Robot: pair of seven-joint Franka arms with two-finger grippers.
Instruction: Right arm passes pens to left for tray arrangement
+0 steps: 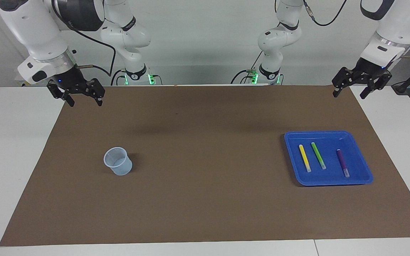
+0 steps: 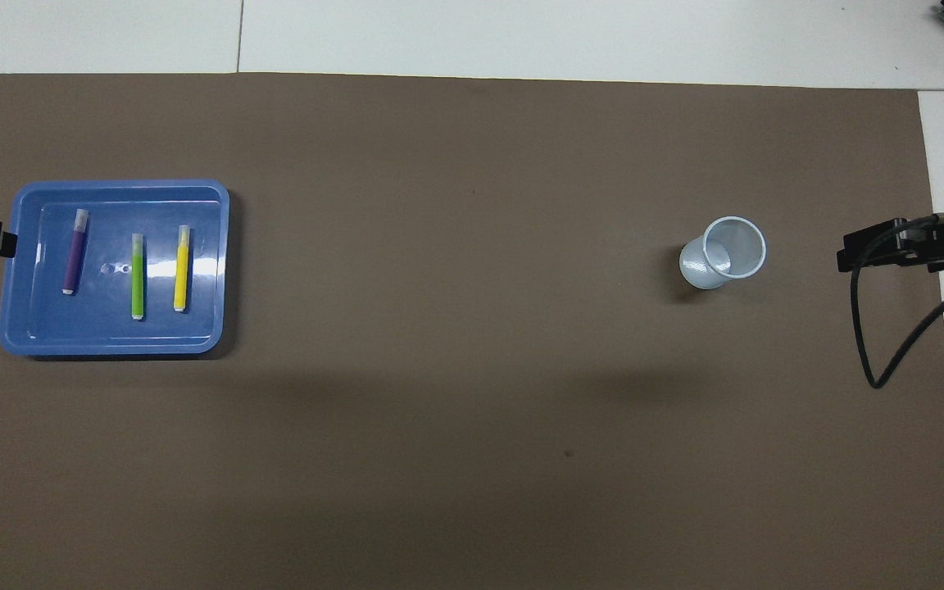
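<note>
The blue tray (image 1: 327, 182) lies on the brown mat toward the left arm's end of the table; it also shows in the overhead view (image 2: 111, 348). In it lie the yellow pen (image 1: 304, 158), the green pen (image 1: 318, 155) and the purple pen (image 1: 342, 163), side by side and apart. They also show from overhead: yellow pen (image 2: 182, 268), green pen (image 2: 137, 276), purple pen (image 2: 74, 250). My left gripper (image 1: 348, 95) is open and empty, raised over the mat's corner by its base. My right gripper (image 1: 85, 104) is open and empty, raised over the mat's other corner near the robots.
A small translucent bluish cup (image 1: 118, 161) stands upright on the mat toward the right arm's end, and it looks empty from overhead (image 2: 723, 252). The right arm's black cable (image 2: 873, 344) hangs beside the mat's edge. White table surrounds the mat.
</note>
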